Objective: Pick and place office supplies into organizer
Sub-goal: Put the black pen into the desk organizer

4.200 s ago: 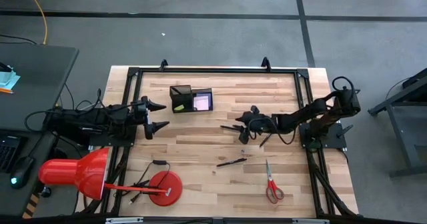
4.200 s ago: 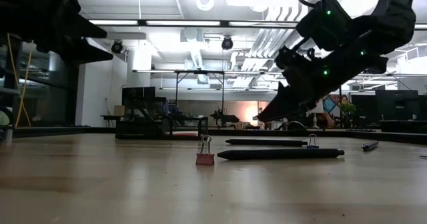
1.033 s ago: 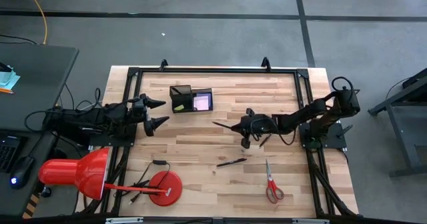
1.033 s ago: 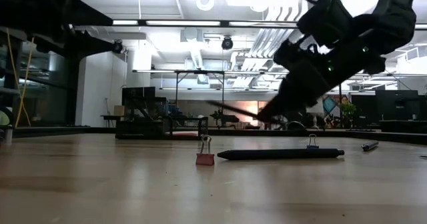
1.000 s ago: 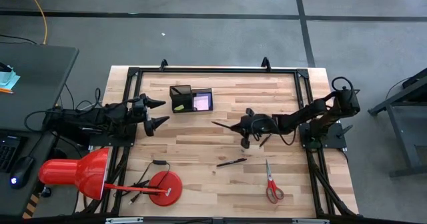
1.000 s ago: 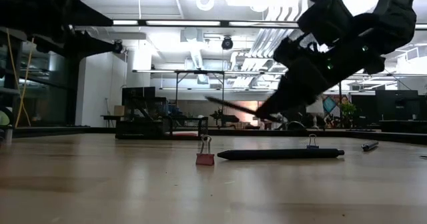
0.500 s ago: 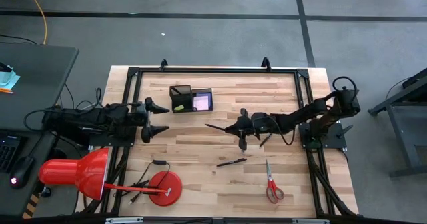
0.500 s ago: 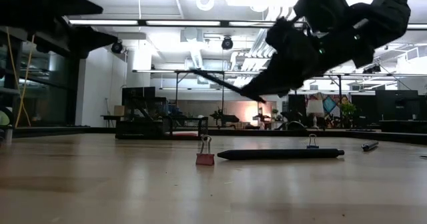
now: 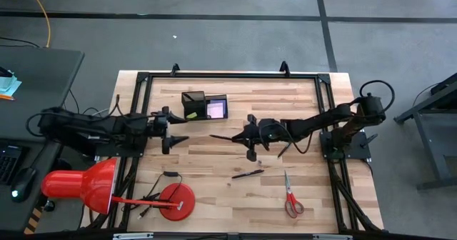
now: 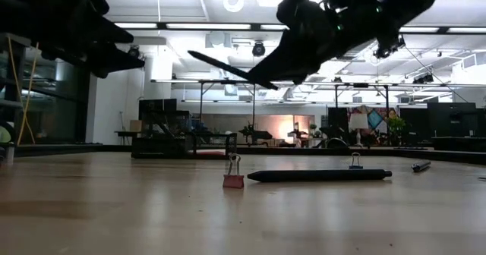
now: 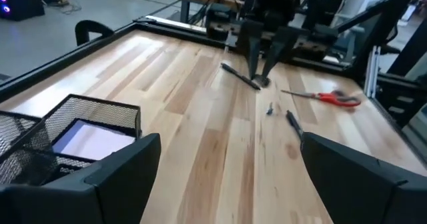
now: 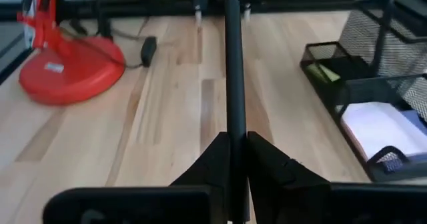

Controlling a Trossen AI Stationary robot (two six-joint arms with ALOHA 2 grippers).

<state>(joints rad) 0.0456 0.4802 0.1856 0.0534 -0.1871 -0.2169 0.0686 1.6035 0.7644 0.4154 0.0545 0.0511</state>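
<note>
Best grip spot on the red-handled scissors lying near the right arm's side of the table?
Probably the closed blades just above the pivot, coming straight down. The scissors lie flat on the table, red handle loops toward the front edge, blades toward the table's middle. The blade shank is narrow enough for the fingers to straddle across its width; the loops are wider. The right gripper holds a pen.

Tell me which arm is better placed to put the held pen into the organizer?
The right arm: its gripper already clamps the pen, lifted above the table, with the organizer close ahead.

Three pens (image 9: 247, 173), one scissors (image 9: 290, 195)
</note>
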